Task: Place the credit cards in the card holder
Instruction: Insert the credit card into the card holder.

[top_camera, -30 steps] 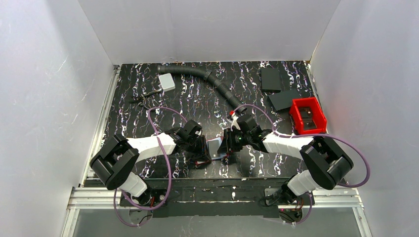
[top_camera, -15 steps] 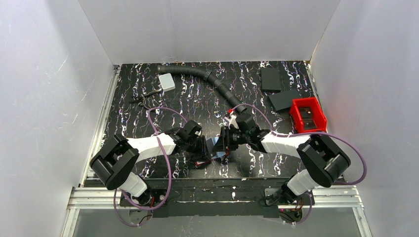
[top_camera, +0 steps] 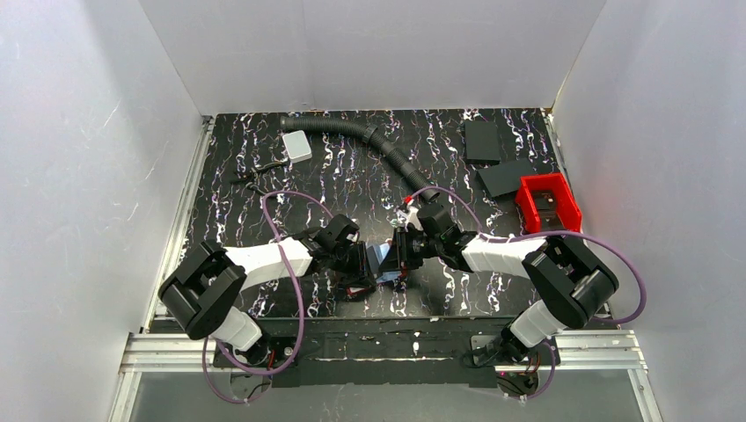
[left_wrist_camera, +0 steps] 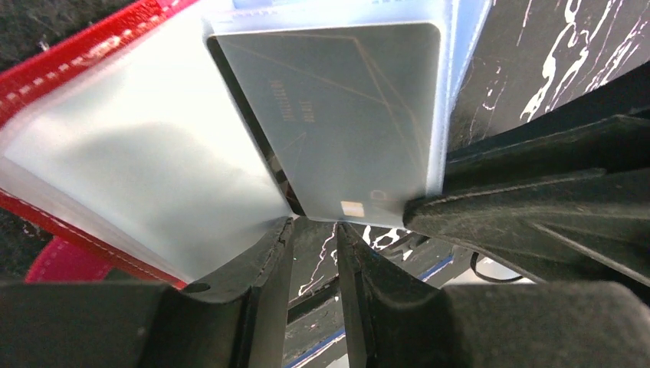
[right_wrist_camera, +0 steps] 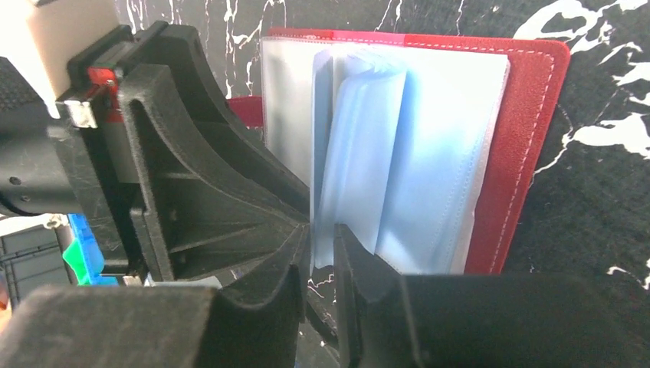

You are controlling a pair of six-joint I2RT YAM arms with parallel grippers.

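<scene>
- White booth walls (top_camera: 88,176) close in a black, white-veined table (top_camera: 352,176); both arms meet at its near middle.
- At that spot the card holder (top_camera: 383,266) lies open, red cover underneath, its clear sleeves (right_wrist_camera: 429,153) fanned up.
- One grey credit card (left_wrist_camera: 337,115) appears mostly inside a sleeve, with its chip corner at the sleeve mouth.
- Right gripper (right_wrist_camera: 322,241): the jaws are narrow around a thin pale leaf seen edge-on. One fingertip (left_wrist_camera: 418,211) touches the card's exposed corner. Whether it truly pinches, I cannot tell.
- Left gripper (left_wrist_camera: 313,230): the jaws are narrow at a sleeve's lower edge, with table showing through the gap. Gripping or only bracing, I cannot tell.
- To do this well, I judge, push the card along the sleeve's length, not across it. The left side should pin the holder so it neither slides nor folds shut.
- Risks: floppy neighbouring sleeves could catch the card, and the two grippers stand very close and may bump.
- Well apart and out of the way are a ribbed hose (top_camera: 387,149), a small white box (top_camera: 297,145), two black slabs (top_camera: 482,139) and a red bin (top_camera: 524,204).
</scene>
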